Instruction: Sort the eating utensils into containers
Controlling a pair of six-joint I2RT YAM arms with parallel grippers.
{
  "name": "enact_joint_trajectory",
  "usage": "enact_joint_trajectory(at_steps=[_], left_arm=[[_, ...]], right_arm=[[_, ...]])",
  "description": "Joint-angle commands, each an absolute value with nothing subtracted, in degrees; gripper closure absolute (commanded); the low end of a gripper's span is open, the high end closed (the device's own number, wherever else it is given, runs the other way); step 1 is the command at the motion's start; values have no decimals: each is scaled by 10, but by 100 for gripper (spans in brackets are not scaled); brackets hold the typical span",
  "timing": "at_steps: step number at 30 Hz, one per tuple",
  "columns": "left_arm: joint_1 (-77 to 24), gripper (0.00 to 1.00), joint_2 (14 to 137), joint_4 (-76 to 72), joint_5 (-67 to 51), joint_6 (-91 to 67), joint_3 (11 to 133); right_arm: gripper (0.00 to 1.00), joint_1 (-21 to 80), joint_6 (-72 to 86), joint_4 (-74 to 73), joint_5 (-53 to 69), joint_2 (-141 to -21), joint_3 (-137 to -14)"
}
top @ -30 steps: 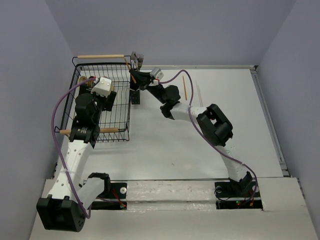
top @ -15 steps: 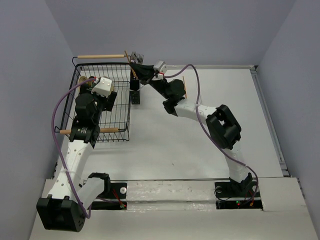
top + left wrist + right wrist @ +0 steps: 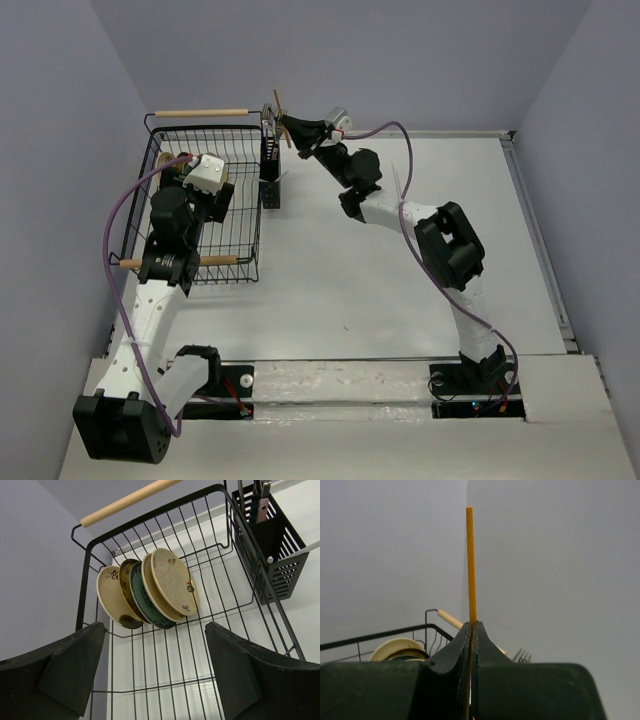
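My right gripper [image 3: 297, 129] is shut on a thin orange chopstick [image 3: 281, 111], held near the back wall just above and right of the black slotted caddy [image 3: 270, 162]. In the right wrist view the chopstick [image 3: 469, 555] stands upright out of the closed jaws [image 3: 472, 626], with fork tines [image 3: 522, 655] low behind them. My left gripper [image 3: 205, 188] hangs open and empty above the wire rack. In the left wrist view its fingers [image 3: 65, 675] are wide apart over the rack floor. The caddy [image 3: 275, 555] holds several utensil handles [image 3: 257, 500].
The big black wire rack [image 3: 160, 150] with wooden handles [image 3: 200, 113] fills the left side. It holds several tan and green plates [image 3: 150, 590] on edge. A second black caddy part [image 3: 271, 196] sits on the rack's right side. The white table edge [image 3: 520, 190] is at right.
My right gripper has swung right and farther back with the chopstick, lifting it from above the caddy to above and right of it. The left arm has not moved.
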State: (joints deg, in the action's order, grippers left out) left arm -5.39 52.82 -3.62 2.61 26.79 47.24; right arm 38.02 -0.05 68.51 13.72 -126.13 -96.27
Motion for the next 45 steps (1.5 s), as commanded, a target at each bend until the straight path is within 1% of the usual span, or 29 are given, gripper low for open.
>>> enact_joint_trajectory(at_steps=[1, 9, 18, 24, 33, 41, 45], left_arm=[[-51, 5, 530, -62, 19, 273, 466], [-51, 5, 534, -60, 11, 273, 468], [-51, 5, 532, -59, 11, 276, 467], [-51, 5, 531, -58, 6, 276, 466], [-51, 5, 530, -58, 4, 278, 465], [-51, 5, 531, -58, 3, 279, 464], [-51, 5, 530, -58, 3, 279, 465]], right_arm=[[100, 372, 26, 713, 156, -1271, -976], [100, 377, 52, 756, 163, -1295, -961], [100, 402, 53, 760, 162, -1309, -967], [100, 402, 78, 775, 153, -1329, -974], [100, 407, 75, 768, 153, -1345, -993], [100, 412, 87, 787, 158, -1308, -967], [100, 429, 83, 783, 161, -1297, -976]])
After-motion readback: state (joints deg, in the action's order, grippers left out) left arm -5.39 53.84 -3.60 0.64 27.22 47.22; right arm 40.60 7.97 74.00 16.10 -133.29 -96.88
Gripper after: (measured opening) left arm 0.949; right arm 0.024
